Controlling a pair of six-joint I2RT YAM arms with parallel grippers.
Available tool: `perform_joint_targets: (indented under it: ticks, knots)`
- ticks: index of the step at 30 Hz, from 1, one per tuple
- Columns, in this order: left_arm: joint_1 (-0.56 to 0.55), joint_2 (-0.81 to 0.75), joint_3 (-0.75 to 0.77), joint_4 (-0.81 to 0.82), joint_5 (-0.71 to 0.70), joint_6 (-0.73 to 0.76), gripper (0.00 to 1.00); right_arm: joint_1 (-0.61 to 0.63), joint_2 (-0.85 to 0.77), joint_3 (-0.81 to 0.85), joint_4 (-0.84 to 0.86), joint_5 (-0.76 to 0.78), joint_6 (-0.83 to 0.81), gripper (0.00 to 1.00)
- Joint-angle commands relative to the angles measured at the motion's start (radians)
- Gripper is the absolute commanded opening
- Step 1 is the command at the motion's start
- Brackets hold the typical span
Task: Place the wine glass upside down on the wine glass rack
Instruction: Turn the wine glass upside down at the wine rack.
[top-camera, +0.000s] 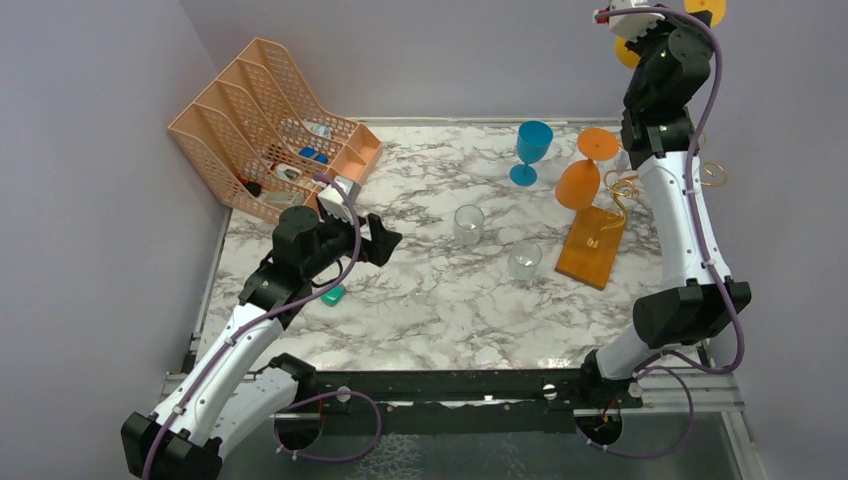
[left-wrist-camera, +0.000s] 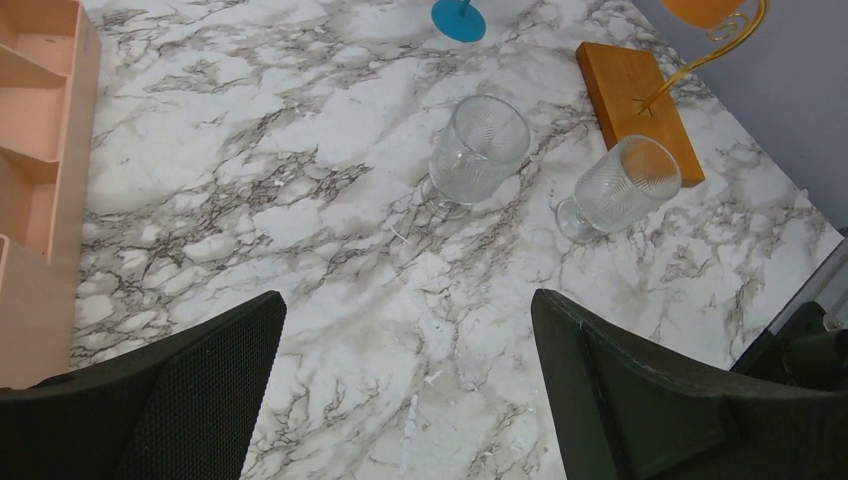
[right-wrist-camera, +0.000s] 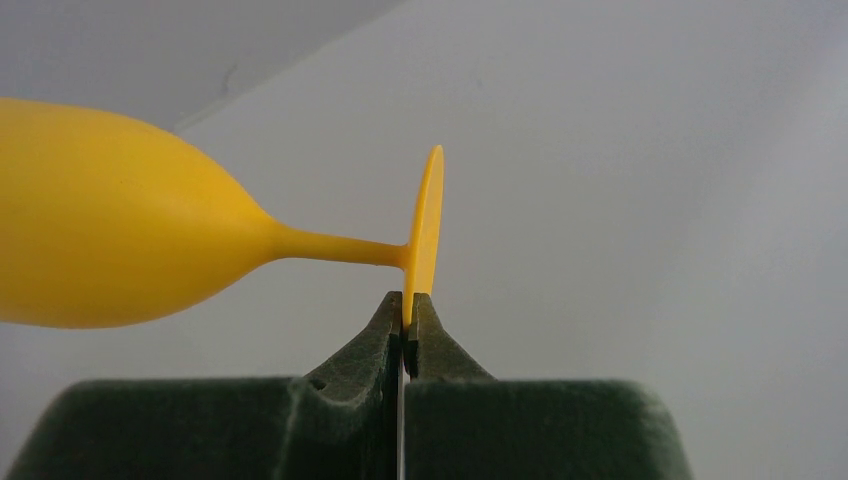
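Observation:
My right gripper (right-wrist-camera: 408, 305) is shut on the rim of the foot of a yellow wine glass (right-wrist-camera: 120, 245), which lies sideways with its bowl to the left. In the top view this glass (top-camera: 705, 10) is held high at the back right, partly hidden by the right arm (top-camera: 665, 60). The wine glass rack, gold wire (top-camera: 622, 190) on an orange-brown wooden base (top-camera: 592, 250), stands below it. An orange wine glass (top-camera: 580, 180) hangs upside down on the rack. My left gripper (top-camera: 385, 240) is open and empty above the marble (left-wrist-camera: 405, 300).
A blue wine glass (top-camera: 532, 150) stands left of the rack. Two clear glasses (top-camera: 468, 224) (top-camera: 523, 260) stand left of the wooden base (left-wrist-camera: 635, 105). A peach mesh file organiser (top-camera: 270, 120) sits at the back left. A small teal object (top-camera: 333, 295) lies near the left arm.

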Motion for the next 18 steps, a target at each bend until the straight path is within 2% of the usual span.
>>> perform_joint_targets:
  ticks: [1, 6, 18]
  knots:
    - [-0.017, -0.006, -0.015, -0.003, -0.012, 0.013, 0.99, -0.049, -0.023, -0.035, 0.054, -0.015, -0.044, 0.01]
    - [-0.028, 0.007, -0.019, -0.006, -0.024, 0.015, 0.99, -0.101, -0.012, -0.034, 0.037, -0.014, -0.038, 0.01]
    - [-0.035, -0.002, -0.013, -0.016, -0.034, 0.021, 0.99, -0.133, -0.053, -0.105, -0.011, -0.045, -0.023, 0.01]
